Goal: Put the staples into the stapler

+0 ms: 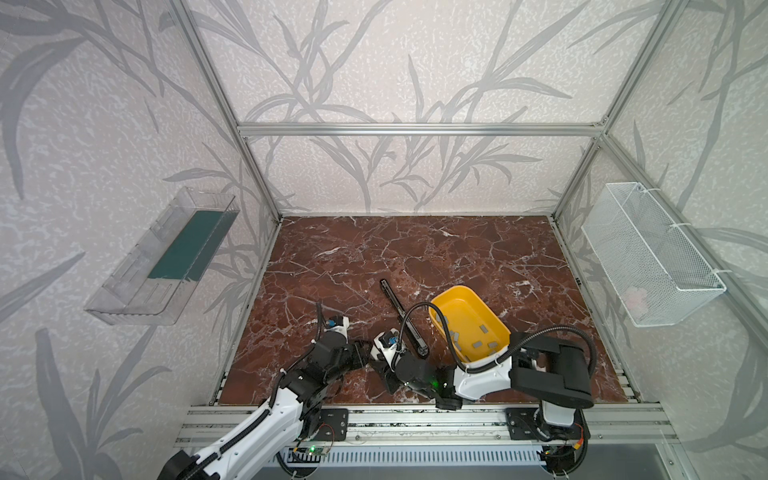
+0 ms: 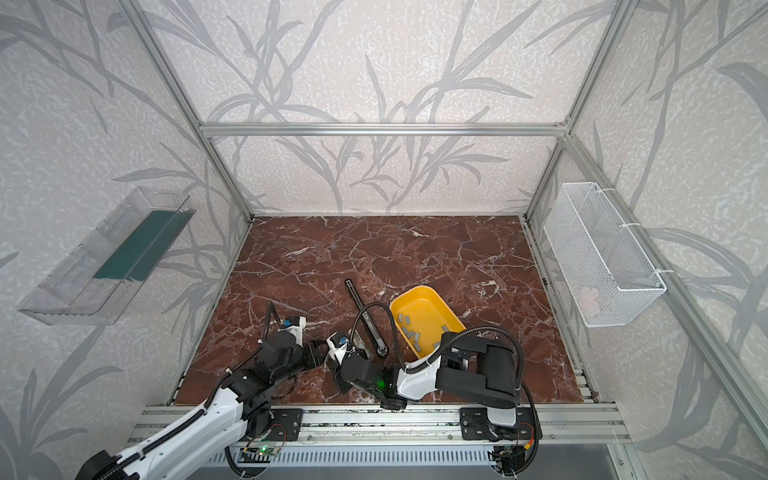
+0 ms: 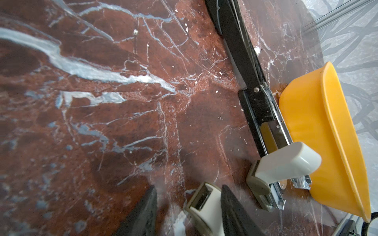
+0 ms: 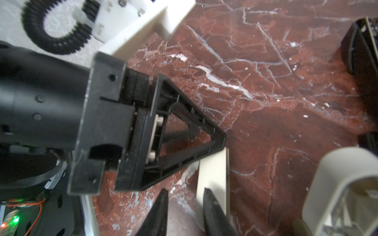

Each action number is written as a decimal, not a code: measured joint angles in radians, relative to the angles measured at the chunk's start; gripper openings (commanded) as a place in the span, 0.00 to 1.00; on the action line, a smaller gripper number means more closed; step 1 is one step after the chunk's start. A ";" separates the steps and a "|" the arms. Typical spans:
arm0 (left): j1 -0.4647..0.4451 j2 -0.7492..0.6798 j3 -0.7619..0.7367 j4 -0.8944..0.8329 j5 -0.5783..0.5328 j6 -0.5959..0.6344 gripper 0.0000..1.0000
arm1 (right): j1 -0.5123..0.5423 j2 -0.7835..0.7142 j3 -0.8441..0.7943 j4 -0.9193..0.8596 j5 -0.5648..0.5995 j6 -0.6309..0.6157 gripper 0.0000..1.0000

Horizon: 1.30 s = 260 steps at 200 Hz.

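Operator: Stapler location?

Technician: Flat on the marble table, opened out, just beside the yellow tub. Grey staple strips lie in the tub. One cream block lies across the stapler's near end.

Operator: Gripper condition?

Technician: Left gripper: fingers apart, a second cream block between them, gap on one side. Right gripper: fingers apart, slim gap showing table. Both sit close together beside the stapler's near end.
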 measured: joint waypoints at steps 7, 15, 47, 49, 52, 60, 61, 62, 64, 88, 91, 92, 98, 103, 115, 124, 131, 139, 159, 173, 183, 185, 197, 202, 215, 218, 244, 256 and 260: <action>0.000 -0.006 0.021 -0.033 -0.010 0.003 0.58 | 0.000 -0.014 0.005 -0.031 0.000 -0.010 0.38; 0.000 -0.014 0.048 -0.068 -0.024 0.008 0.59 | 0.001 -0.029 0.010 -0.067 0.000 -0.017 0.39; 0.000 -0.051 0.201 -0.201 -0.095 0.041 0.64 | 0.016 -0.090 0.021 -0.174 0.006 -0.048 0.49; 0.000 -0.051 0.212 -0.209 -0.102 0.043 0.65 | 0.017 -0.091 0.021 -0.177 0.006 -0.048 0.50; 0.000 -0.051 0.232 -0.220 -0.111 0.050 0.65 | 0.019 -0.095 0.021 -0.183 0.009 -0.053 0.52; 0.001 -0.050 0.276 -0.238 -0.136 0.063 0.66 | 0.022 -0.104 0.021 -0.200 0.011 -0.056 0.56; 0.001 -0.049 0.285 -0.241 -0.142 0.069 0.66 | 0.022 -0.105 0.021 -0.203 0.012 -0.056 0.57; 0.001 -0.048 0.288 -0.242 -0.144 0.071 0.66 | 0.022 -0.106 0.021 -0.206 0.013 -0.056 0.57; 0.001 -0.046 0.300 -0.248 -0.154 0.074 0.66 | 0.022 -0.108 0.021 -0.209 0.015 -0.058 0.58; 0.010 0.002 0.431 -0.270 -0.314 0.109 0.64 | 0.026 -0.115 0.025 -0.248 0.034 -0.057 0.68; 0.012 0.009 0.443 -0.269 -0.341 0.109 0.64 | 0.026 -0.114 0.025 -0.250 0.036 -0.059 0.69; 0.013 0.010 0.444 -0.269 -0.346 0.109 0.64 | 0.026 -0.114 0.025 -0.251 0.037 -0.059 0.69; 0.019 0.018 0.455 -0.261 -0.391 0.111 0.64 | 0.027 -0.112 0.027 -0.256 0.042 -0.057 0.71; 0.026 0.019 0.457 -0.250 -0.425 0.109 0.64 | 0.027 -0.106 0.029 -0.258 0.046 -0.054 0.71; 0.043 0.017 0.429 -0.205 -0.472 0.113 0.64 | 0.027 -0.090 0.039 -0.266 0.053 -0.053 0.71; 0.053 0.009 0.384 -0.154 -0.490 0.125 0.64 | 0.027 -0.069 0.053 -0.278 0.056 -0.049 0.71; 0.060 0.004 0.340 -0.113 -0.499 0.140 0.65 | 0.027 -0.048 0.065 -0.283 0.056 -0.046 0.70; 0.065 0.002 0.295 -0.075 -0.503 0.171 0.65 | 0.027 -0.025 0.079 -0.289 0.056 -0.043 0.68; 0.065 0.011 0.246 -0.043 -0.507 0.233 0.69 | 0.027 0.029 0.112 -0.307 0.057 -0.030 0.62; 0.065 0.010 0.238 -0.004 -0.517 0.259 0.70 | 0.027 0.055 0.131 -0.318 0.058 -0.021 0.56; 0.065 0.010 0.233 0.032 -0.519 0.277 0.70 | 0.027 0.068 0.144 -0.327 0.064 -0.016 0.54; 0.065 0.010 0.232 0.039 -0.520 0.277 0.70 | 0.027 0.070 0.148 -0.330 0.065 -0.015 0.53; 0.065 0.010 0.228 0.063 -0.522 0.291 0.70 | 0.027 0.082 0.167 -0.342 0.076 -0.005 0.50; 0.065 0.010 0.227 0.068 -0.524 0.295 0.70 | 0.027 0.087 0.173 -0.344 0.080 0.000 0.49; 0.065 0.007 0.227 0.072 -0.529 0.304 0.70 | 0.026 0.098 0.183 -0.344 0.092 0.013 0.46; 0.065 0.006 0.227 0.072 -0.529 0.304 0.70 | 0.025 0.100 0.184 -0.342 0.096 0.017 0.45; 0.065 -0.043 0.225 0.065 -0.544 0.311 0.72 | 0.021 0.119 0.200 -0.336 0.122 0.035 0.36; 0.065 -0.085 0.212 0.068 -0.554 0.314 0.74 | 0.021 0.133 0.217 -0.338 0.129 0.040 0.33; 0.065 -0.097 0.208 0.068 -0.556 0.312 0.74 | 0.021 0.137 0.222 -0.339 0.132 0.043 0.32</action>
